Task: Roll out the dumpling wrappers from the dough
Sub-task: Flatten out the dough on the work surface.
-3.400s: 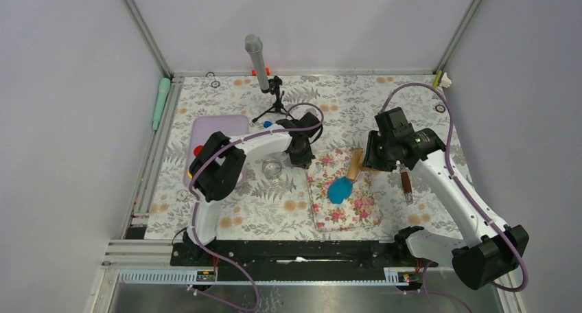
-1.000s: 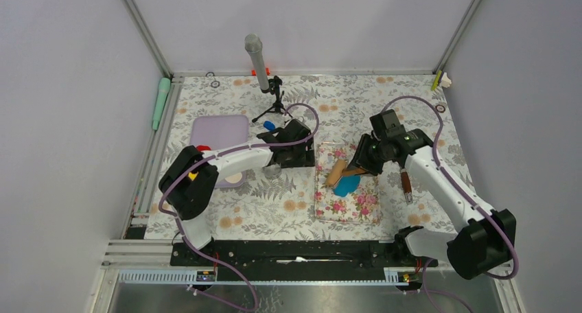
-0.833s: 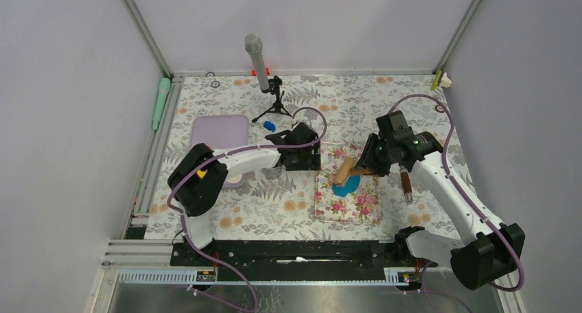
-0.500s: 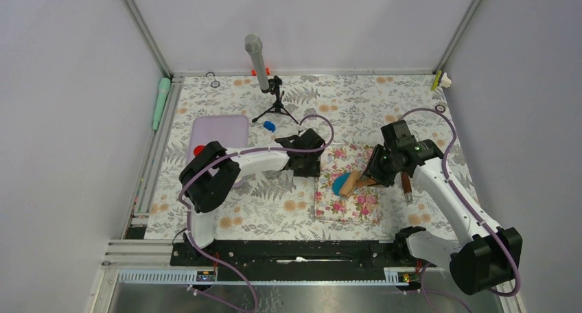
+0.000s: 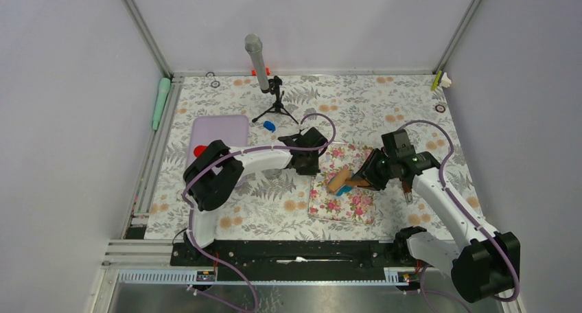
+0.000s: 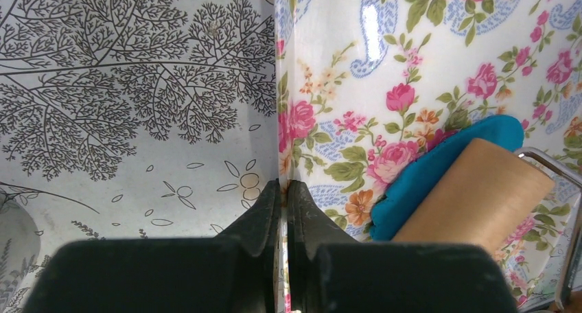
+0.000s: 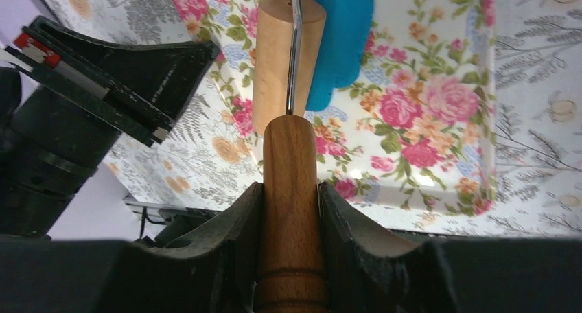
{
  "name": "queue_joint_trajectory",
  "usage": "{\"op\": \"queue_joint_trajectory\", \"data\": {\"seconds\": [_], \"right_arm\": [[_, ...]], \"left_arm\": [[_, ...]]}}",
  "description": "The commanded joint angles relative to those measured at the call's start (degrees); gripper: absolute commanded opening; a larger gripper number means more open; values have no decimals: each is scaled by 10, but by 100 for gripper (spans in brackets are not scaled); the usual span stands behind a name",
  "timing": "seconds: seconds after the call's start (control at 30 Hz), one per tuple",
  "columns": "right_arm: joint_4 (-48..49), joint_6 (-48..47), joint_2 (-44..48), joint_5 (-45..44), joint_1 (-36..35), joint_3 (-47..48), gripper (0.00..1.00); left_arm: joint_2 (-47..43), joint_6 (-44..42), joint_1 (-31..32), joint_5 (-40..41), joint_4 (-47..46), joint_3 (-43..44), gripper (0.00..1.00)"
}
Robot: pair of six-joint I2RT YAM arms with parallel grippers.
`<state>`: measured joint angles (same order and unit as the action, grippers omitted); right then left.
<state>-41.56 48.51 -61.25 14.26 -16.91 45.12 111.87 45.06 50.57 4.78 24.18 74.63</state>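
The left gripper [image 6: 283, 189] pinched the glossy floral pink mat [image 6: 425, 52] by its edge, lower centre. The right gripper [image 7: 289, 189] clamped the wooden roller [image 7: 278, 59] by its handle, drum resting on the flattened bright blue clay dough [image 7: 343, 25].

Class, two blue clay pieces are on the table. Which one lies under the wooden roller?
The larger piece on the floral mat, partly covered by the roller; the small piece lies apart beside the tripod.
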Motion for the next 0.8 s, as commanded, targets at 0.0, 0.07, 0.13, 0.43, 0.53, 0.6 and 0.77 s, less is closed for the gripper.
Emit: {"op": "queue_joint_trajectory", "data": {"seconds": [0.0,0.07,0.13,0.43,0.53,0.6,0.77], "right_arm": [[21,30,-17,-27,2,-53,0],[30,33,-24,-37,2,-61,0],[25,33,-29,-48,2,-64,0],[-81,42,47,-78,2,-46,0],[-92,58,59,-83,-5,-50,0],[-92,62,55,-96,-11,-54,0],[-22,80,13,-105,-33,-80,0]], "left_arm": [[3,-12,-1,23,27,6,0],[0,-13,-1,24,24,1,0],[-5,-13,-3,25,24,-1,0],[-43,1,-42,3,-3,-61,0],[-42,3,-43,-10,-8,-64,0],[-38,5,-43,-19,-10,-63,0],[-40,3,-43,-28,-14,-63,0]]}}
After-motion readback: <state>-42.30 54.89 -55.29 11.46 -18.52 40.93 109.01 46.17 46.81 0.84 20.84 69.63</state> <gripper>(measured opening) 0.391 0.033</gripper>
